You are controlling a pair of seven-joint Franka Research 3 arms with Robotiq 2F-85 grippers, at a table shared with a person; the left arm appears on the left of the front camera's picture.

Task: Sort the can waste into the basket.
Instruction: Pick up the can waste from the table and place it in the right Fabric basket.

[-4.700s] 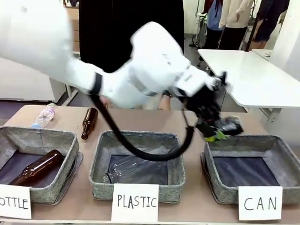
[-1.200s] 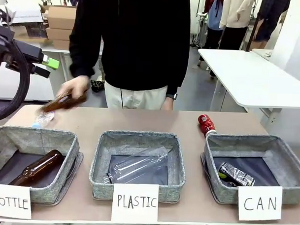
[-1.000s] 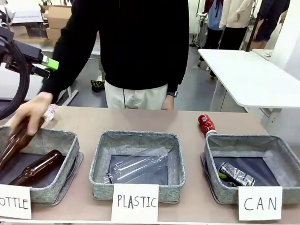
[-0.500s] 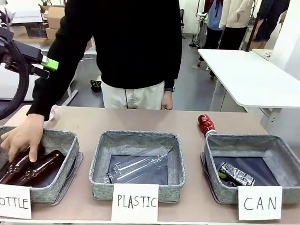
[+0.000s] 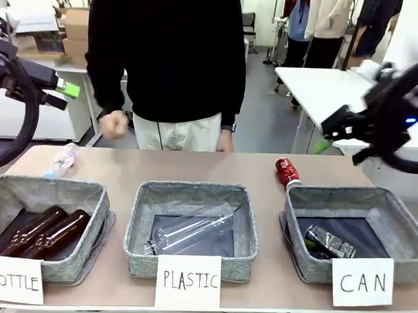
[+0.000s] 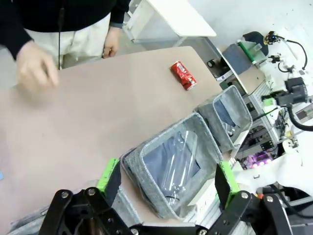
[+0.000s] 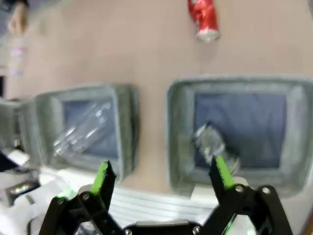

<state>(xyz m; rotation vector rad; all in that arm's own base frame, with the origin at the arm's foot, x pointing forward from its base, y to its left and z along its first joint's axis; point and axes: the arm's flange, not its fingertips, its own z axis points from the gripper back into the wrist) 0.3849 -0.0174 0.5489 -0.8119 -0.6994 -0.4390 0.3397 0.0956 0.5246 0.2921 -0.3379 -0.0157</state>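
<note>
Across the brown table [image 5: 195, 166] we see the red can [image 5: 287, 171] lying just beyond the CAN basket [image 5: 308, 266], with the black can [image 5: 328, 243] inside it on the dark liner. Our left gripper [image 6: 167, 166] and right gripper [image 7: 160, 169] hover above, jaws spread wide, holding nothing.

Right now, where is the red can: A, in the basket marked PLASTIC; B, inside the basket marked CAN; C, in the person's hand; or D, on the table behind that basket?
D: the red can lies on the table just beyond the CAN basket's far wall; the black can is the one inside.
</note>
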